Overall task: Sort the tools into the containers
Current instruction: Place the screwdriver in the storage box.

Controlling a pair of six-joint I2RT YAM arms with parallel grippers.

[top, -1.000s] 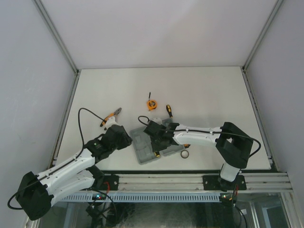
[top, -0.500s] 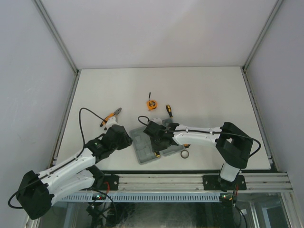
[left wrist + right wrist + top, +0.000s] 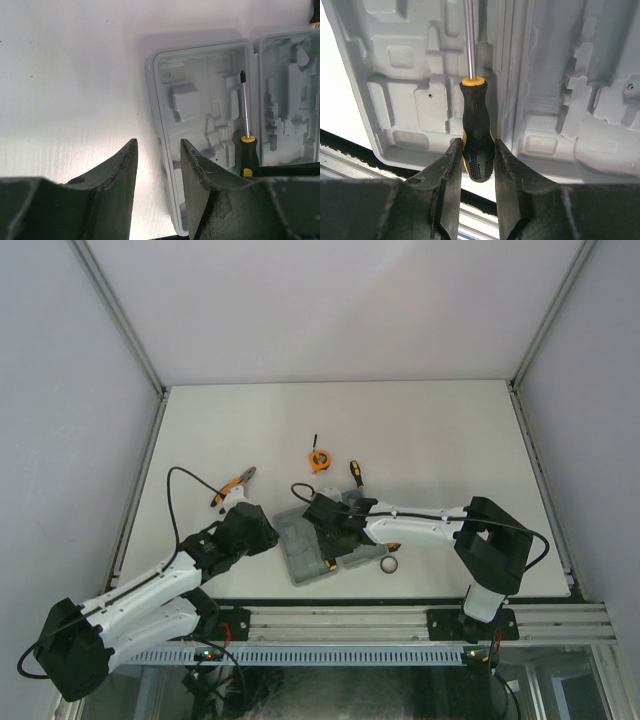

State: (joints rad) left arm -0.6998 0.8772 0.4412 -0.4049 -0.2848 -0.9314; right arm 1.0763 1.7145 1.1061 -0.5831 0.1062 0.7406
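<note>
Screwdriver (image 3: pixel 476 135) lies in case (image 3: pixel 395 100) recess as right gripper (image 3: pixel 477 145) eases apart round its handle, contact unclear; left gripper (image 3: pixel 158 145) part-open, empty, so one tool's prob. sorted.

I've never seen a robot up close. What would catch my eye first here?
An open grey case lies on the white table close to the two arms. A black-and-yellow screwdriver lies in one half of it, with the right arm's fingers on either side of its handle. Beyond the case, an orange tape measure and pliers lie loose on the table.
</note>
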